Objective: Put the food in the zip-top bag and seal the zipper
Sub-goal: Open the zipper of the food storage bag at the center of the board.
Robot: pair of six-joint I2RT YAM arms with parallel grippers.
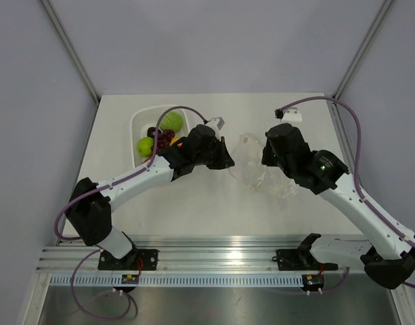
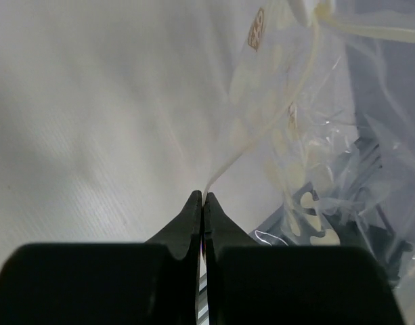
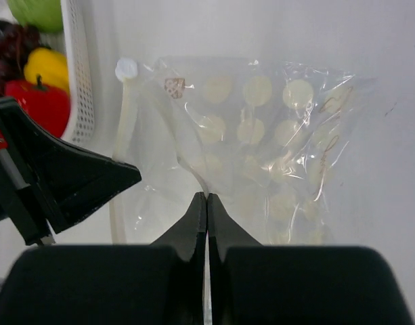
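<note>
Jaws clamped: left gripper [image 2: 203, 197] and right gripper [image 3: 206, 196] both pinching zip-top bag [image 3: 261, 135]. Basket [image 3: 76, 74] holding food [image 1: 147, 145] at 9 o'clock of bag. Elbows bent, wrists converging.

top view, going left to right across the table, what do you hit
basket → left end effector → bag → right end effector

White table [image 1: 193, 210] stands between seemingly greyish walls [image 1: 193, 40].
</note>
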